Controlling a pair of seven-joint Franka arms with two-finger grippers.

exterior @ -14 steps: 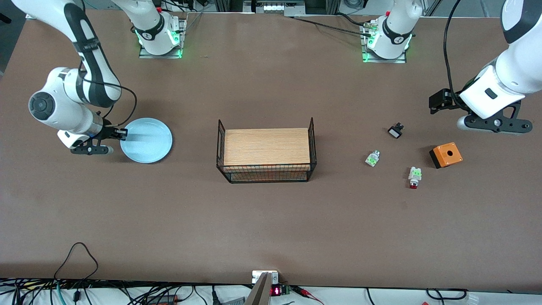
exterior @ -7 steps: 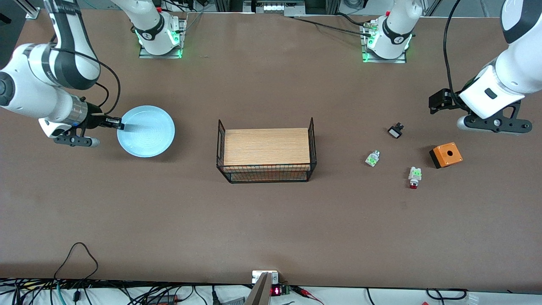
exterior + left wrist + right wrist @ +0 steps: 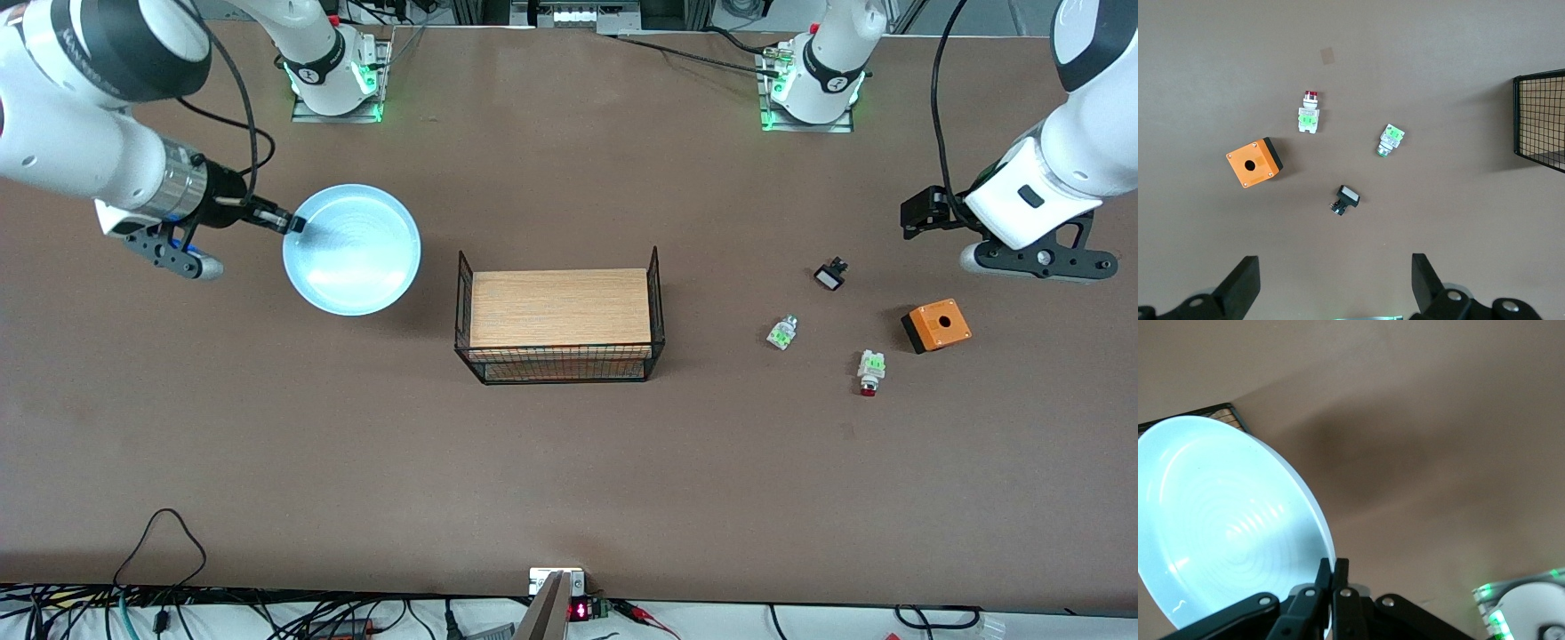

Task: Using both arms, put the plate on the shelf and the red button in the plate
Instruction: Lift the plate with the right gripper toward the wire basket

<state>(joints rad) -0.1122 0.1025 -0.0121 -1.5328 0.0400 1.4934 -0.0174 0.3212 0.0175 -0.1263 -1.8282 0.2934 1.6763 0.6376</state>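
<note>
The pale blue plate (image 3: 352,250) (image 3: 1225,520) hangs tilted above the table, toward the right arm's end, beside the wire basket. My right gripper (image 3: 293,223) (image 3: 1333,568) is shut on its rim. The red button (image 3: 869,373) (image 3: 1309,113), white with green clips and a dark red cap, lies on the table toward the left arm's end. My left gripper (image 3: 920,216) (image 3: 1334,287) waits up in the air over the table near the small parts, open with nothing between its fingers.
A black wire basket (image 3: 558,366) (image 3: 1538,117) with a wooden board stands mid-table. Near the red button lie an orange box (image 3: 935,325) (image 3: 1255,163), a white-green part (image 3: 781,332) (image 3: 1391,139) and a black-and-white part (image 3: 830,274) (image 3: 1345,199).
My right gripper has lifted the plate off the table and carried it toward the basket, tilting it. The left arm and the small parts have not moved.
</note>
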